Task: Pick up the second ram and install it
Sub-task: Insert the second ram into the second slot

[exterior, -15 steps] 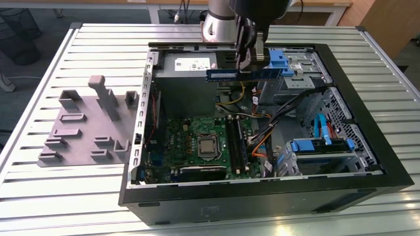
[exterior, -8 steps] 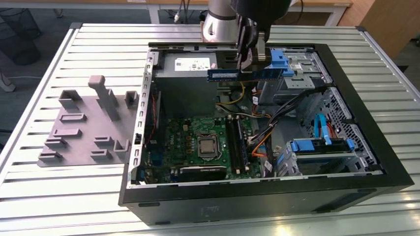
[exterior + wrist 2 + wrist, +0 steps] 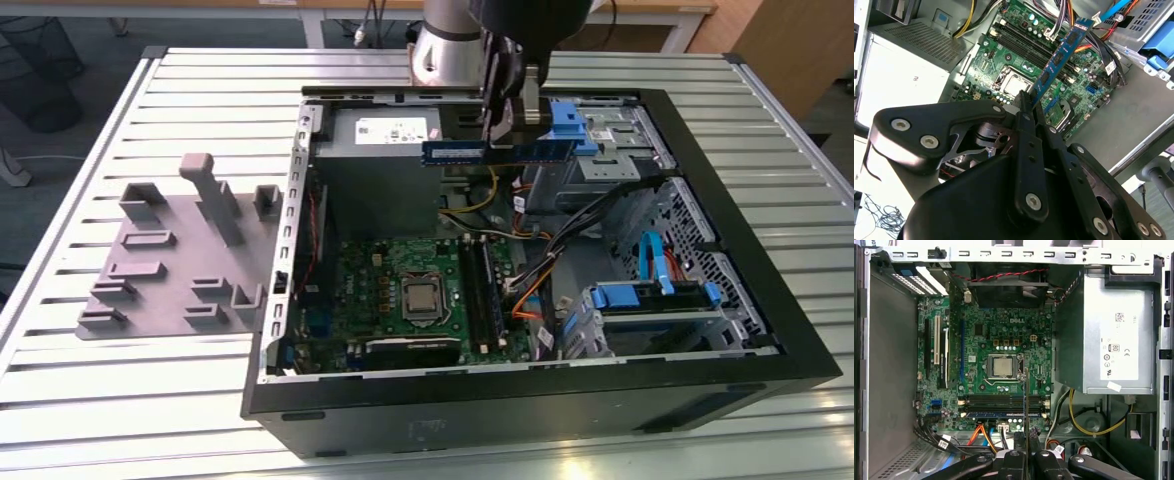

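Gripper [image 3: 511, 132] clamped on second ram [image 3: 461, 151] near its middle, above open computer case [image 3: 534, 405]. Stick probably light, stiff, fragile.

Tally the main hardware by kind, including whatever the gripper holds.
Computer case: 1
Motherboard: 1
Power supply: 1
Grey tray: 1
RAM stick, held in the gripper: 1
Total: 5
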{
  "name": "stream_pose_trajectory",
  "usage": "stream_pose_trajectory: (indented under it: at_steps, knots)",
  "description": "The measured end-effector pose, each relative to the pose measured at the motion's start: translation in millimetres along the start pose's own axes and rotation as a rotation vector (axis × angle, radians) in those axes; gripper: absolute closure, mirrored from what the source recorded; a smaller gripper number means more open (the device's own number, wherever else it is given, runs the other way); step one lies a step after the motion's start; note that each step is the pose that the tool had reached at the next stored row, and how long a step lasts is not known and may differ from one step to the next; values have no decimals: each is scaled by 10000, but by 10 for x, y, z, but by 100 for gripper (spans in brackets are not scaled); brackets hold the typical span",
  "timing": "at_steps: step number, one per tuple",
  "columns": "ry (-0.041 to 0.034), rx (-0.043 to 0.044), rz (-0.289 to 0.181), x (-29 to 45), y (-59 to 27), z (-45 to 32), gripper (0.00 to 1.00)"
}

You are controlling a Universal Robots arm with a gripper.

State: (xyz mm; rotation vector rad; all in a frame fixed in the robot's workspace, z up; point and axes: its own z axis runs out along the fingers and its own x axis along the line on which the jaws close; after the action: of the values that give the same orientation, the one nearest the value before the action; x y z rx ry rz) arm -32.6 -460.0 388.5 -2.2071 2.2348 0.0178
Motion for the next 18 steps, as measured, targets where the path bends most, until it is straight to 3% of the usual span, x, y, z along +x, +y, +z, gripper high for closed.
stream_pose_trajectory:
  at_steps: [18]
  knots:
    - [-3,3,341,0,0,1,86]
